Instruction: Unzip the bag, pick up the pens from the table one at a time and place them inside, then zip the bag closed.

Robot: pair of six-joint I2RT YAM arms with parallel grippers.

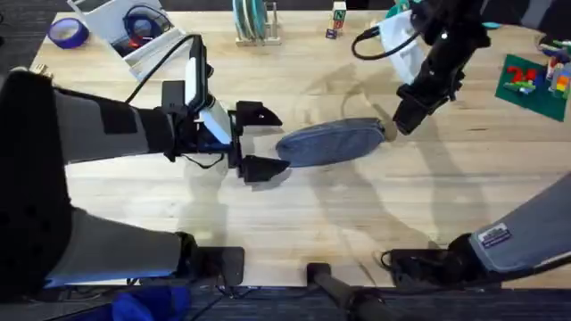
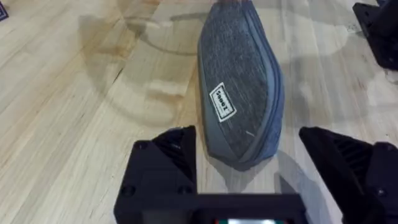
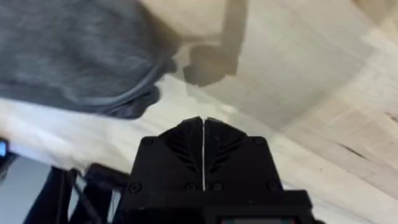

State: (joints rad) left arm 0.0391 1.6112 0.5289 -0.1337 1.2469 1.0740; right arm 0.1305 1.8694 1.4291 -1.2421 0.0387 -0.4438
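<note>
The bag [image 2: 239,93] is matt, felt-like grey cloth; the table [image 2: 74,106] is smooth, faintly glossy wood.

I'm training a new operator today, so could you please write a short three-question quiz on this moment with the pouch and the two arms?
1. True or false: the left gripper is open, one finger on each side of one end of the pouch.
2. The right gripper is: A) open wide over the pouch; B) shut, just off the pouch's other end; C) holding a pen.
3. Fill in: the pouch lies on the wooden ____.

Key: 1 true; 2 B; 3 table.
</note>
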